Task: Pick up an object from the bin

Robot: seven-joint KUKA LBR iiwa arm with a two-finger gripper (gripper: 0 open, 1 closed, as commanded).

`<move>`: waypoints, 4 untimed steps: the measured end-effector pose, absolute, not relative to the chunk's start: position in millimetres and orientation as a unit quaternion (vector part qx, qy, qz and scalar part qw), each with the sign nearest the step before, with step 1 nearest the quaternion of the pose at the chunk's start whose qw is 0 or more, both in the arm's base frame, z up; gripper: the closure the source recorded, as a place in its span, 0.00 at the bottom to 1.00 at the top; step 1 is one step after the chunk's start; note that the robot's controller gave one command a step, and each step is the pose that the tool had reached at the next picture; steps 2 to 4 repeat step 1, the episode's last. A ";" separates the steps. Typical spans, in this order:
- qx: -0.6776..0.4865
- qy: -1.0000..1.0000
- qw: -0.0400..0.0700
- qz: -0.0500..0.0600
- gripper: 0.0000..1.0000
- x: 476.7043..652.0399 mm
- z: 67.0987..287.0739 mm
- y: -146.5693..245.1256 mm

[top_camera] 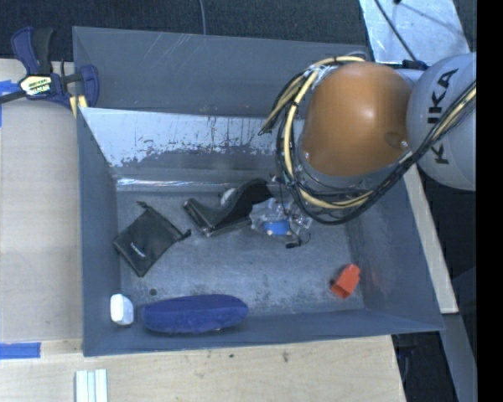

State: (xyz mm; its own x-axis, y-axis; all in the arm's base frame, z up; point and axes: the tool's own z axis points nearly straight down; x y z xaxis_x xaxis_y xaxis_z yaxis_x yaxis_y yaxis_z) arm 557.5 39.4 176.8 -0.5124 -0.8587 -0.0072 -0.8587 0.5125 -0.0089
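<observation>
Hanging low | gripper | just beside black curved tool

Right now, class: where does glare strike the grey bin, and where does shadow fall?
Camera view: glare whitens the grey metal bin's back wall; also camera view: the arm's orange domed cover shades the floor around the pincer, while the long blue oval pad at the front lies evenly lit.
</observation>
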 end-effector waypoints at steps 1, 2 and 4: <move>-0.492 0.871 0.003 0.000 1.00 558.6 177.6 39.4; -0.492 0.871 0.003 0.000 1.00 558.6 177.6 39.4; -0.492 0.871 0.003 0.000 1.00 558.6 177.6 39.4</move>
